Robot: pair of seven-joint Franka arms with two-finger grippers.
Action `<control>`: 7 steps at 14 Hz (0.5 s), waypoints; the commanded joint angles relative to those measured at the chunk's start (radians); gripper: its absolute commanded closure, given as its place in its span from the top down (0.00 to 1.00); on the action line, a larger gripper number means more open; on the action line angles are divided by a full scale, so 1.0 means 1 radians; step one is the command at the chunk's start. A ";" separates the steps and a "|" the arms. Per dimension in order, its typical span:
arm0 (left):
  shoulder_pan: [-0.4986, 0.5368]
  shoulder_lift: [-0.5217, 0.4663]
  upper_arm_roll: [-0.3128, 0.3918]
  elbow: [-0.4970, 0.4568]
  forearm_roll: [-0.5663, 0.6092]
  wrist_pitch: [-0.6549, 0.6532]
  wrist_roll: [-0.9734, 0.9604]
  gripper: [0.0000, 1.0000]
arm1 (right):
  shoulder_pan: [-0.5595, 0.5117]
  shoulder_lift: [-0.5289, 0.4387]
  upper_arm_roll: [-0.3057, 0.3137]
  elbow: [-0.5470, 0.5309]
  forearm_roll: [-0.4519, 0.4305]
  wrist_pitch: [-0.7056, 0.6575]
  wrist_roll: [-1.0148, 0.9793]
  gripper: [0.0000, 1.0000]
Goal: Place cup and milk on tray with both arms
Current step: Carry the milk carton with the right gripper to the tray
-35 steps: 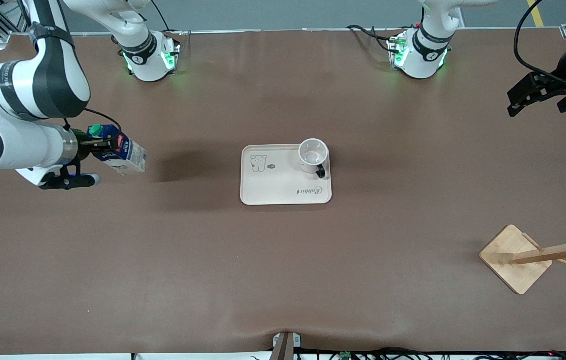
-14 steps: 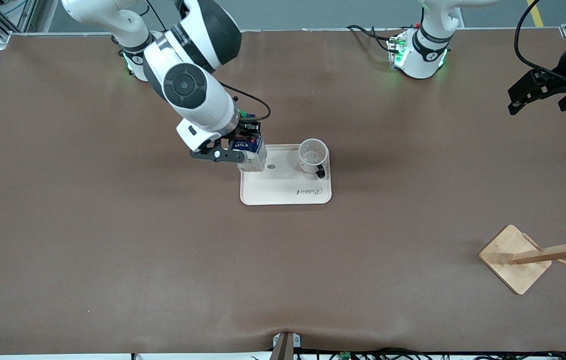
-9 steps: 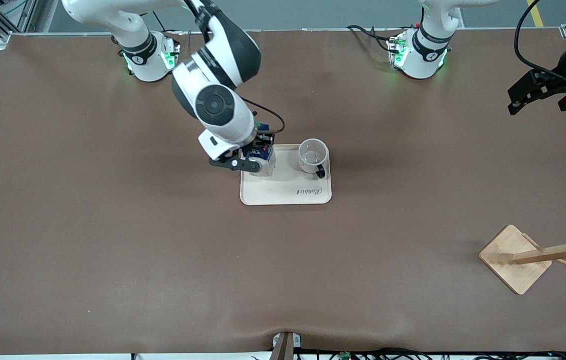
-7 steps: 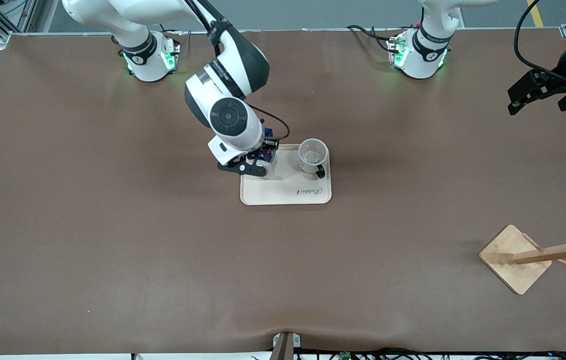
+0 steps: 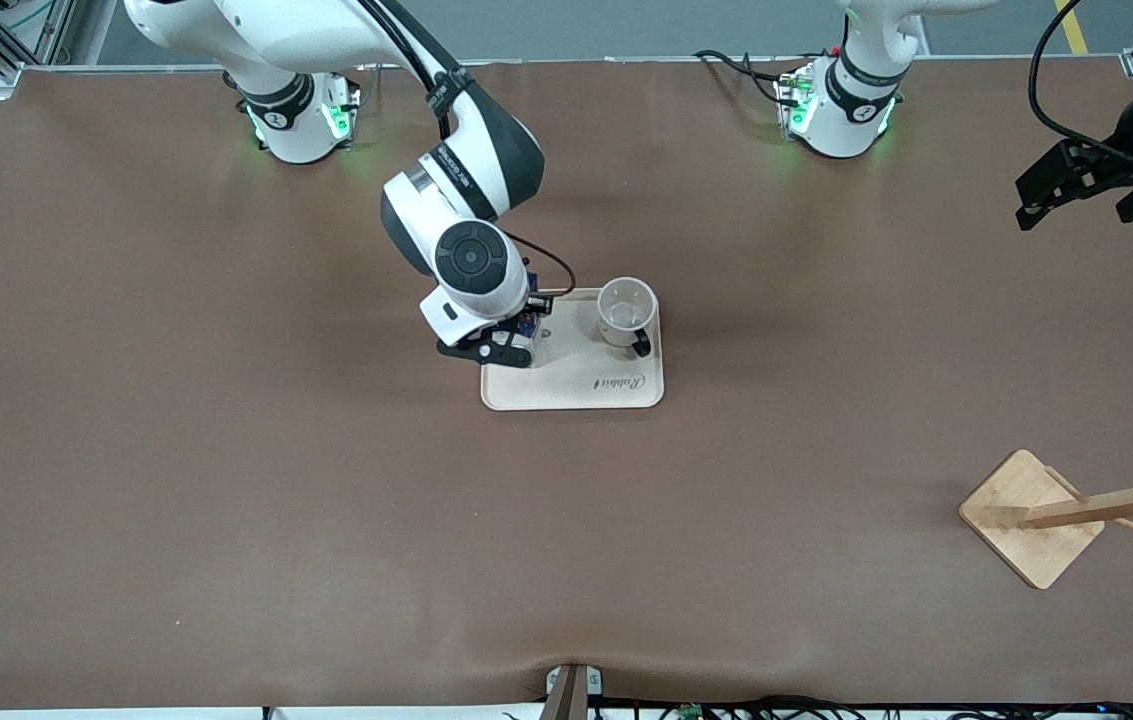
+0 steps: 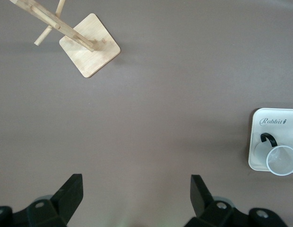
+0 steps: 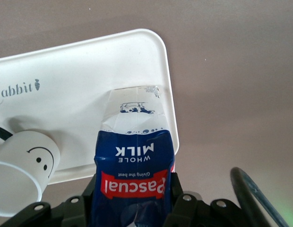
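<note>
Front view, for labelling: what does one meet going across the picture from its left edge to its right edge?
right gripper shut on the milk → cup on the tray → wooden rack → left gripper, waiting open.

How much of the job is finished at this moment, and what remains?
Done: the cup stands on the tray. In hand: the right gripper holds the milk over the tray's end toward the right arm. Left: set it down and release. The left gripper waits open over bare table.
</note>
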 commanded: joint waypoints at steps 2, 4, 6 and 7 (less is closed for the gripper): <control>-0.007 -0.008 0.008 -0.005 -0.019 0.001 0.019 1.00 | 0.014 0.048 -0.004 0.025 -0.019 0.023 0.011 1.00; -0.007 -0.008 0.008 -0.003 -0.019 0.004 0.019 1.00 | 0.008 0.047 -0.004 0.034 -0.018 0.022 0.008 1.00; -0.007 0.001 0.008 0.000 -0.019 0.007 0.019 1.00 | -0.001 0.047 -0.004 0.085 -0.010 0.008 0.008 1.00; -0.007 0.003 0.008 0.000 -0.019 0.011 0.019 1.00 | 0.000 0.047 -0.004 0.089 -0.012 -0.002 0.008 1.00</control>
